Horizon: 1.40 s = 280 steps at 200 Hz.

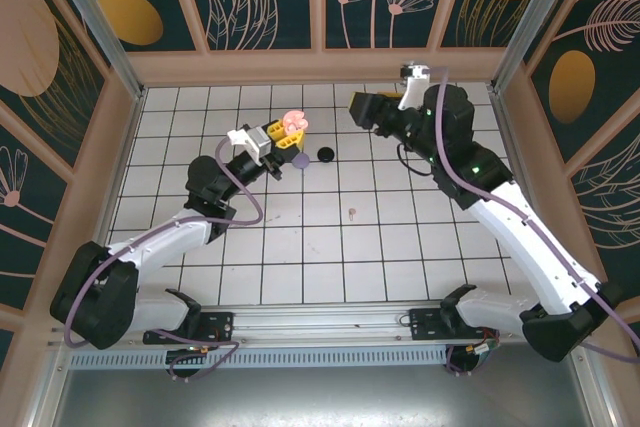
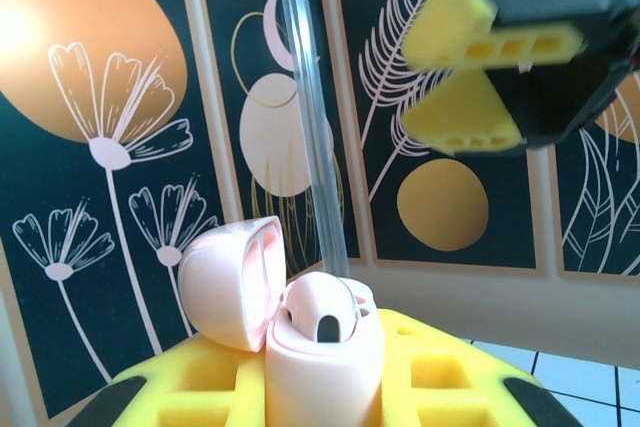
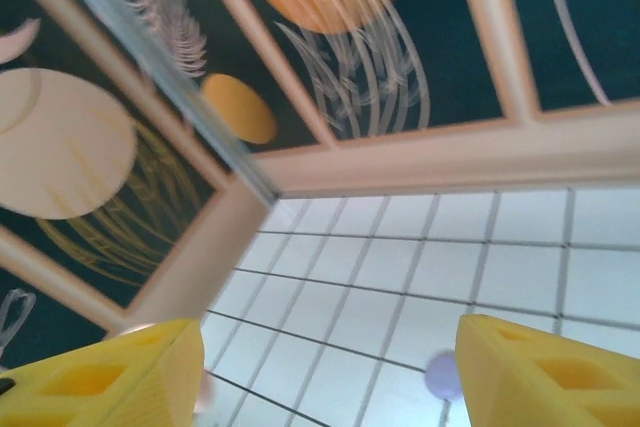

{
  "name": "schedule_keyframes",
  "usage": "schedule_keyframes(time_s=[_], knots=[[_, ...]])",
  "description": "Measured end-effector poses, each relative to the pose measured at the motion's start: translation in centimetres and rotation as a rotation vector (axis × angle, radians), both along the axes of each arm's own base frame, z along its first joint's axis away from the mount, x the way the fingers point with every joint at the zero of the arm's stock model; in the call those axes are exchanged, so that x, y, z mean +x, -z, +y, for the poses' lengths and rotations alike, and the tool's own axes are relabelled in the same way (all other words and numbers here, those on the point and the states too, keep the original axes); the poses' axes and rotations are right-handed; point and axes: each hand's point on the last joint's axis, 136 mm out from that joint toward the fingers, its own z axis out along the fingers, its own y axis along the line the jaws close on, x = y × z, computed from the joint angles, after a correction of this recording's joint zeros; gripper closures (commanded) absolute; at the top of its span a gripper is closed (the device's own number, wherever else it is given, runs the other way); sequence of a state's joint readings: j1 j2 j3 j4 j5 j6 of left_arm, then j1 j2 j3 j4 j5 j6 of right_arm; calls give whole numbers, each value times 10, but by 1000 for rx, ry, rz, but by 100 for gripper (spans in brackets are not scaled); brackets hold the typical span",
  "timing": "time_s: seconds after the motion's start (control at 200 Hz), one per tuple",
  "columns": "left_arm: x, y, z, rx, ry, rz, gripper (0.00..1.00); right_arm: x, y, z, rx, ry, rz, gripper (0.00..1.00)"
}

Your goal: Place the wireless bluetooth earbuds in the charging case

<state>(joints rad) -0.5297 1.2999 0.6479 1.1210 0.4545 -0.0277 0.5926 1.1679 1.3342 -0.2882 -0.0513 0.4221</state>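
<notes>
**Top view.** The left gripper (image 1: 282,137) was clamped on the pink charging case (image 1: 293,124) and held it clear of the tiled table (image 1: 400,247), with the lid thrown back. The right gripper (image 1: 358,107) hung just beside the case and somewhat higher. On the tiles lay one loose pink earbud (image 1: 352,213), well apart from both arms. A lilac item (image 1: 299,159) and a black item (image 1: 325,154) lay near the case; they were too small to tell whether they were earbuds or cases.

**Left wrist view.** The case stood nearly upright between the yellow fingers (image 2: 200,387). Its lid (image 2: 235,282) leaned to the left, and a pale bud (image 2: 322,312) seemed to sit in one socket. The right gripper hovered above with its jaws parted and nothing between them.

**Right wrist view.** The right gripper's own fingers (image 3: 100,377) stood wide apart and empty over the tiles, and the lilac item lay below them.

**Step in hand, as judged.** With one bud apparently seated, the free gripper would go for the loose pink earbud.

- The left gripper should keep the case still, with the mouth up and the lid open.
- The earbud is best pinched by its head, so that the stem points down.
- It should be brought over the empty socket from above, clear of the lid, and let go only once the stem has entered.
- A squeeze off centre could flick so small a piece away.
</notes>
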Motion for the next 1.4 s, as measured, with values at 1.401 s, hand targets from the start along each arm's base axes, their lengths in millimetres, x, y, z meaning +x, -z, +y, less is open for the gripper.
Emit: schedule_keyframes(time_s=[1.401], knots=[[-13,-11,17,0,-63,-48,100,-21,379,12,-587,277,937,57]])
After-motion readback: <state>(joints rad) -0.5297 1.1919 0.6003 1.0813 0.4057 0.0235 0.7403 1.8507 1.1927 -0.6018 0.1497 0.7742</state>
